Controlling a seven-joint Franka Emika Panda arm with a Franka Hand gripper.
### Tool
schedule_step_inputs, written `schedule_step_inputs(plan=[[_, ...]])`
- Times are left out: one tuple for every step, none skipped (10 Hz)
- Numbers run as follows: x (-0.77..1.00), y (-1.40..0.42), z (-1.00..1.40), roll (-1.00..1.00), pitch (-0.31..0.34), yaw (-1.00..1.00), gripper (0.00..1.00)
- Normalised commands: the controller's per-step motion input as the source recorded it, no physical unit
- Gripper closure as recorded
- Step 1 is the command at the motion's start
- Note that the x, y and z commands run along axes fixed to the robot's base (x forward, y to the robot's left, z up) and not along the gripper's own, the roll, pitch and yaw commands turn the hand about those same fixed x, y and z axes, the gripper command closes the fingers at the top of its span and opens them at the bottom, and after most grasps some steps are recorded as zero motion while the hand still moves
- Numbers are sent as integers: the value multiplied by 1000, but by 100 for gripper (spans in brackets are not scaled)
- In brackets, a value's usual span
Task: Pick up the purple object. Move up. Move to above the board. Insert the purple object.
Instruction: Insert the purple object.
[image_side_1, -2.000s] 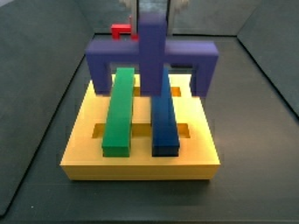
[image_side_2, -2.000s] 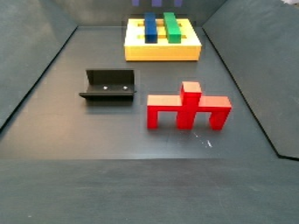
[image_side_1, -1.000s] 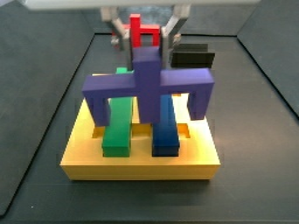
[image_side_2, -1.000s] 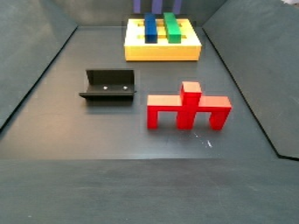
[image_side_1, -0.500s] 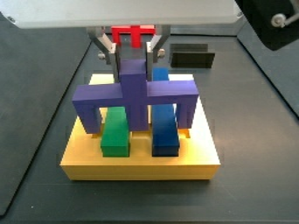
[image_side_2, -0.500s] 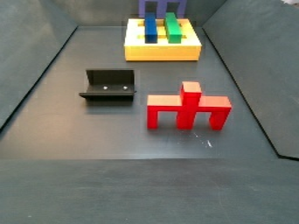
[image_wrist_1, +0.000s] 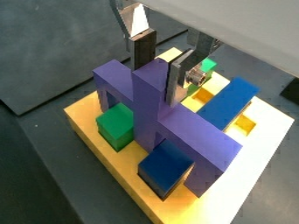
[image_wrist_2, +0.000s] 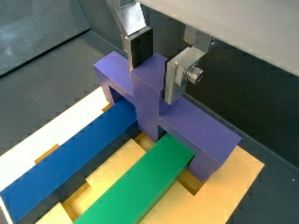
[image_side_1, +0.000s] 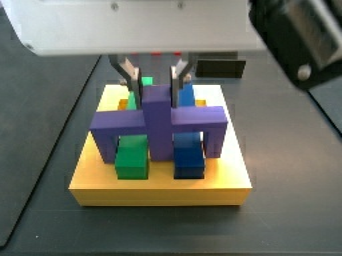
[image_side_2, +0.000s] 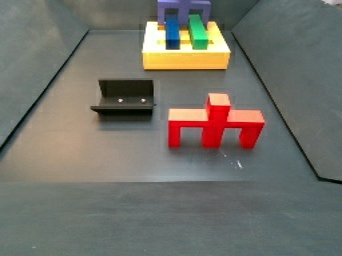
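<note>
Now end effector (image_wrist_2: 156, 59) grips purple object (image_wrist_2: 163, 118) over board (image_side_1: 160, 184).

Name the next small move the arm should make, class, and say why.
Probably a small shift toward the board's middle to line the legs up with the slots, then down: the gripper is shut on the purple object's central bar, and the crossbar straddles the green bar and blue bar over the board; full seating is unclear.

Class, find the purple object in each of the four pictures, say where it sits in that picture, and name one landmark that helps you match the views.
Wrist view: the purple object fills the centre, the gripper closed on its central bar.
Wrist view: centre, over the green bar and blue bar.
Side view: centre, straddling both bars.
Side view: top edge, far end.
Shared landmark: the board.
</note>
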Motion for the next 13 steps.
schedule_step_inputs(plan=[[-23,0,-209,0,0,0,100],[-106,160,0,0,0,-83,100],[6,0,197,164,44,-57,100],[0,0,0,219,26,-37,100],[174,6,0,247,66,-51,100],[94,0,-17,296,73,-26,100],[160,0,0,370,116,-11,100],[137,0,-20,320,100,-11,100],[34,0,-66,250,84,0,100],[0,0,-183,171,36,0,100],[0,0,-303,0,-9,0,100],[0,0,-303,-100,-71,0,100],[0,0,-286,-44,-44,0,100]])
